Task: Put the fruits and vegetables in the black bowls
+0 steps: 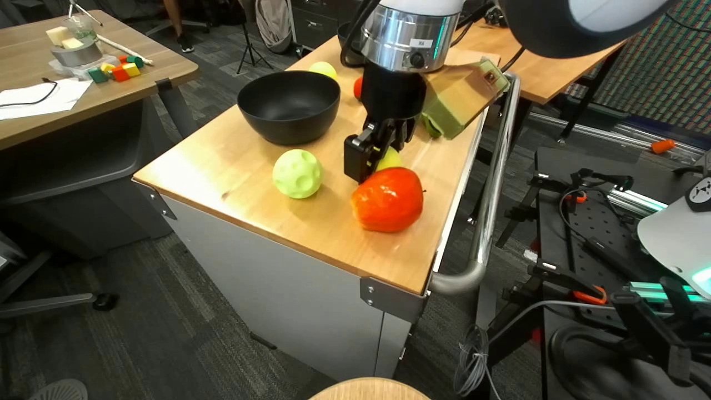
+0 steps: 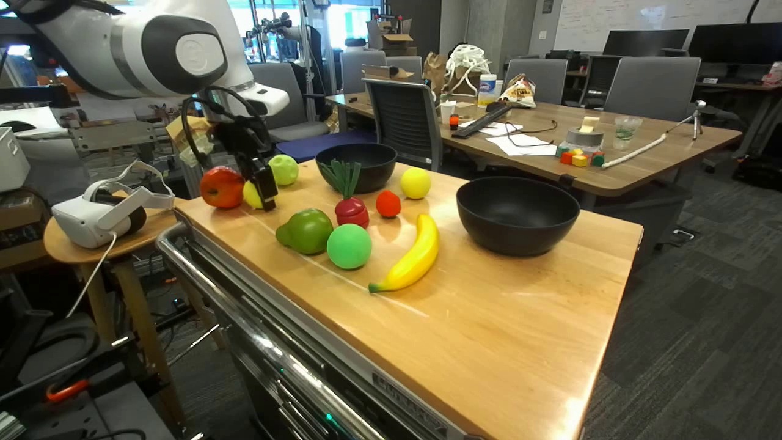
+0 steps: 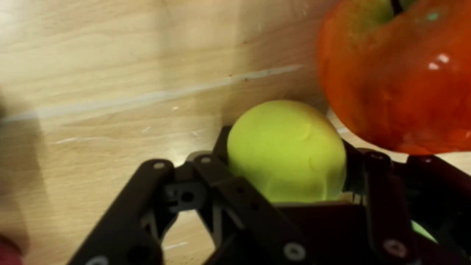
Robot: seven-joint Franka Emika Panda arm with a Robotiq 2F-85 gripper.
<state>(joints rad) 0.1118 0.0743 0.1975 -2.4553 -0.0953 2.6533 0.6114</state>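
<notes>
My gripper (image 1: 371,159) is low over the table, its fingers on both sides of a smooth yellow round fruit or ball (image 3: 287,151). Both fingers touch it in the wrist view, and it is partly hidden in both exterior views. A red apple (image 3: 401,81) lies right beside it. One black bowl (image 1: 289,103) stands near the gripper; another black bowl (image 2: 516,214) stands farther along the table. A banana (image 2: 415,256), a green pear-shaped fruit (image 2: 305,232) and a red radish-like vegetable with green leaves (image 2: 352,212) lie between the gripper and the farther bowl.
A dimpled light-green ball (image 1: 298,173) lies near the gripper. A green ball (image 2: 349,246), a small red ball (image 2: 388,204) and a yellow ball (image 2: 415,183) lie mid-table. A tan boxy piece (image 1: 461,100) hides part of the table. A metal rail (image 1: 494,183) runs along one side.
</notes>
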